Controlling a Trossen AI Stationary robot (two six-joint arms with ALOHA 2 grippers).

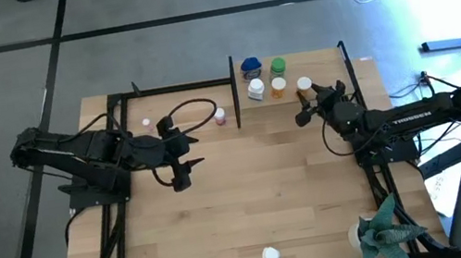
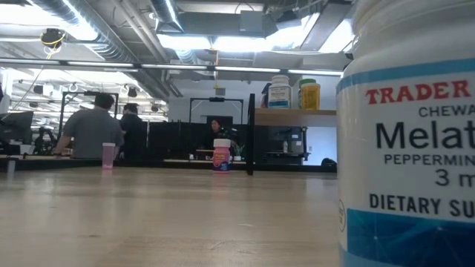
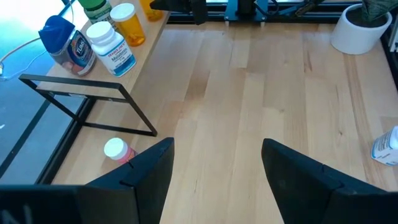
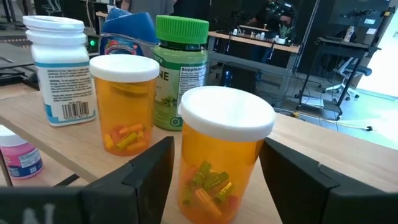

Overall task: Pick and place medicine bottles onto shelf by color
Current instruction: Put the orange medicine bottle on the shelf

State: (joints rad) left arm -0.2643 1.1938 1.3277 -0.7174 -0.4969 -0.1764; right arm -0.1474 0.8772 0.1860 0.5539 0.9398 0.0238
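Note:
On the shelf (image 1: 323, 62) at the far right stand a blue bottle (image 4: 127, 31), a green-capped bottle (image 4: 180, 68), a white bottle (image 4: 59, 68) and two orange white-capped bottles (image 4: 123, 102). My right gripper (image 4: 217, 171) is open and level, with a finger on either side of the nearer orange bottle (image 4: 221, 155). That bottle stands upright on the shelf, and I cannot tell whether the fingers touch it. My left gripper (image 3: 217, 177) hangs open over the bare tabletop (image 1: 179, 170). Two pink bottles (image 1: 219, 115) (image 1: 146, 122) stand on the table left of the shelf.
A white melatonin bottle (image 1: 270, 254) stands at the table's near edge and fills the right of the low view (image 2: 408, 148). A potted green plant (image 1: 387, 232) sits at the near right corner. Black shelf uprights (image 1: 234, 91) rise at the far side. People sit in the room beyond.

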